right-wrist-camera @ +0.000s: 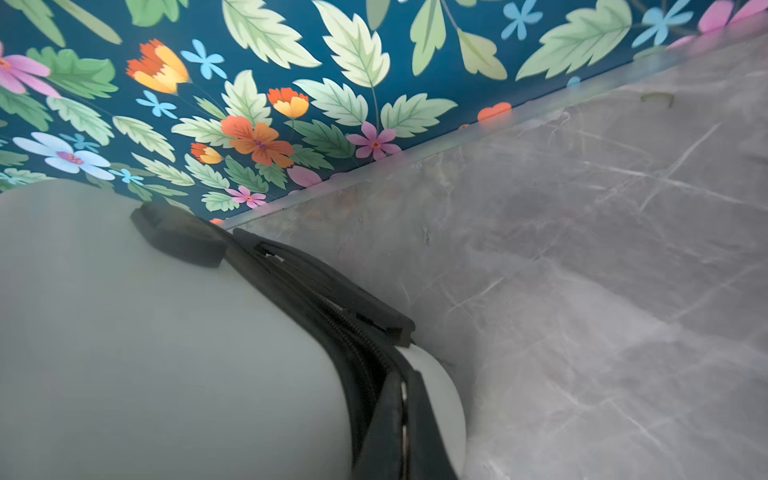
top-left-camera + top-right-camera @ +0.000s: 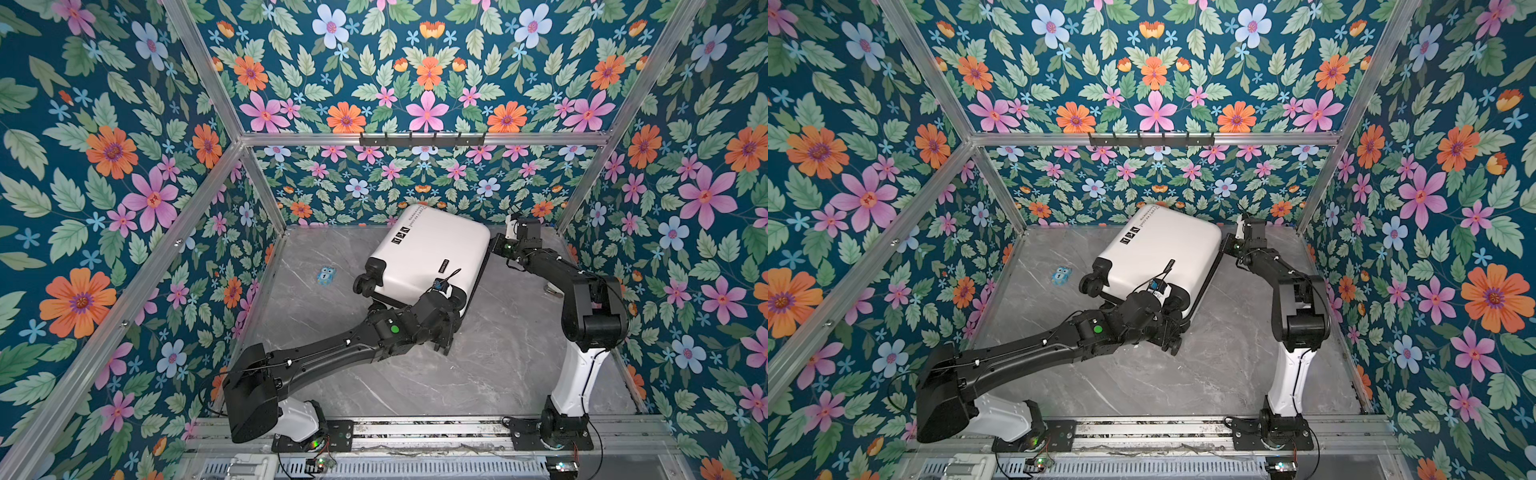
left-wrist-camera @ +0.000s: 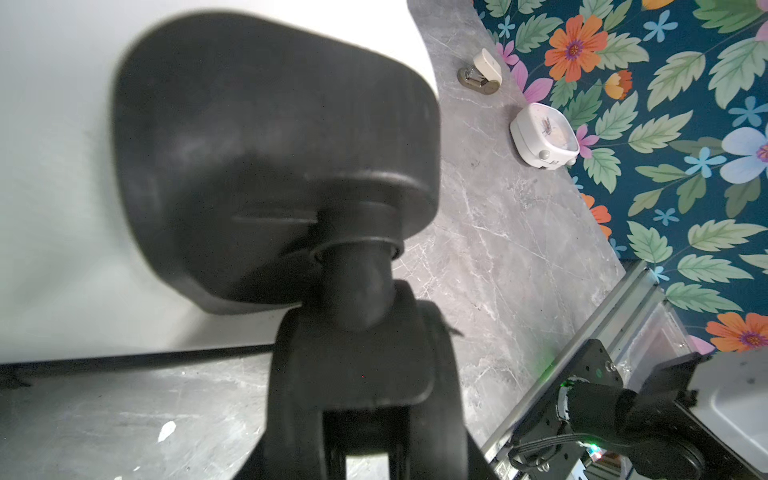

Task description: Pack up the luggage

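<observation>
Grey marble-patterned tabletop [image 2: 498,365] ringed by floral walls [image 2: 415,83] bears the small white hard-shell luggage [image 2: 432,253], lying flat and askew near the back, with the right gripper [image 2: 496,243] pinched fully together at its black zipper band [image 1: 332,311] and the left gripper [image 2: 451,320] at a black spinner wheel [image 3: 353,374], partly open, its hold impossible to tell.

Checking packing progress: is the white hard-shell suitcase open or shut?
Shut: the white hard-shell suitcase lies flat on the grey marbled table, both shells together, no lining showing. Whether its black zipper band is zipped, cannot tell.
</observation>
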Robot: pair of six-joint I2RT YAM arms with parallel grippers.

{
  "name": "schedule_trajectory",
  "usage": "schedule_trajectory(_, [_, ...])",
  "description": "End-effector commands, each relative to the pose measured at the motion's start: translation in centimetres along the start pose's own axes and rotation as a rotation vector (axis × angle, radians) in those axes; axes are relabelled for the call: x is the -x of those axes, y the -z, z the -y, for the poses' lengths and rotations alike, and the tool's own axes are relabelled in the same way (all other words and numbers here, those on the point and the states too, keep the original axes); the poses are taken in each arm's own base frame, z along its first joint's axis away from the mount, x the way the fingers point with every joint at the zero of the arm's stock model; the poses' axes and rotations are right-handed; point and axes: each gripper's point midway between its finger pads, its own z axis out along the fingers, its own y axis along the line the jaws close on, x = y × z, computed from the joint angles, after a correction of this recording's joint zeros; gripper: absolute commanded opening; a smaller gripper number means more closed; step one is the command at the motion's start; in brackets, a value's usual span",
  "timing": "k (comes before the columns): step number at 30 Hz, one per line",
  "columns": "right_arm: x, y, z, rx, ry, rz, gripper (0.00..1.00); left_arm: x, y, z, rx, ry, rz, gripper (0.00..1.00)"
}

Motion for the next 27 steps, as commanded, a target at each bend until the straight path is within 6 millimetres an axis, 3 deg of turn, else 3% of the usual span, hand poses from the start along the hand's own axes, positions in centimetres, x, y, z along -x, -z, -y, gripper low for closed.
schedule_trajectory(1, [1.2,-0.6,1.3,-0.05,-0.03,0.045,0.0,0.6,0.7,1.5,-0.074,-0.012,0.015,0.0])
schedule_trajectory(7, [-0.1,-0.4,0.4,0.013,-0.029,-0.007,0.0,1.3,1.0,1.2,-0.046,-0.015,0.035,0.03])
schedule_trajectory(10, [-1.0,0.5,1.0,-0.023,-0.031,-0.008,0.34,1.7,1.3,0.8,-0.015,-0.027,0.041,0.35])
schedule_trajectory(12, [-1.0,1.6,1.5,-0.052,-0.032,0.01,0.53,2.0,1.9,0.7,-0.002,-0.031,0.048,0.52])
schedule_trajectory(15, [-1.2,2.9,2.0,-0.074,-0.062,0.018,0.61,2.7,3.4,0.5,-0.005,-0.024,0.074,0.64])
schedule_trajectory(17, [-1.2,3.7,2.5,-0.081,-0.1,0.019,0.67,3.1,4.6,0.1,0.001,-0.009,0.097,0.67])
schedule_trajectory(20, [-1.1,4.6,3.0,-0.065,-0.17,0.017,0.67,3.7,6.9,-1.3,0.01,0.041,0.143,0.68])
schedule_trajectory(23, [-1.0,4.3,3.3,-0.019,-0.241,-0.039,0.67,3.8,8.1,-4.6,0.037,0.145,0.171,0.67])
schedule_trajectory(27, [-0.3,2.4,1.6,0.133,-0.293,-0.125,0.67,2.9,8.2,-9.4,0.003,0.345,0.198,0.59])
